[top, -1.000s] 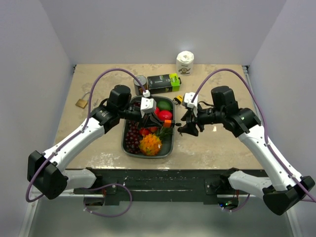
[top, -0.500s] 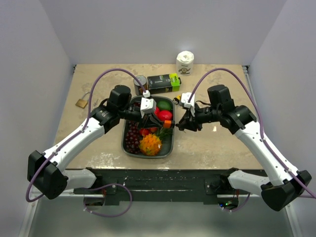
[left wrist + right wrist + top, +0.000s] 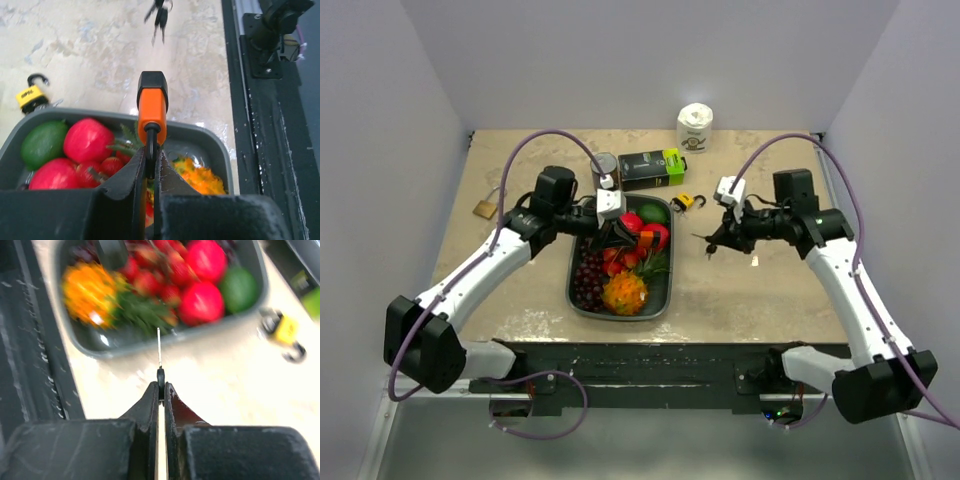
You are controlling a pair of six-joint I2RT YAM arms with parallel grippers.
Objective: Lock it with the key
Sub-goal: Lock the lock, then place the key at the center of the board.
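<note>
Key (image 3: pixel 160 374) pinched in closed right jaws — left jaws clamp orange padlock (image 3: pixel 152 107).

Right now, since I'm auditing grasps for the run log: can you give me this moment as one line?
left hand: shut on orange padlock over fruit tray | right hand: shut on key | yellow padlock: on table, untouched

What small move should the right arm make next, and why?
Probably ease the right gripper, shut on the key bunch, away from the orange lock that the left gripper holds above the fruit tray. The keys hang apart from the lock, over the table, so they can be lowered and set down there.
</note>
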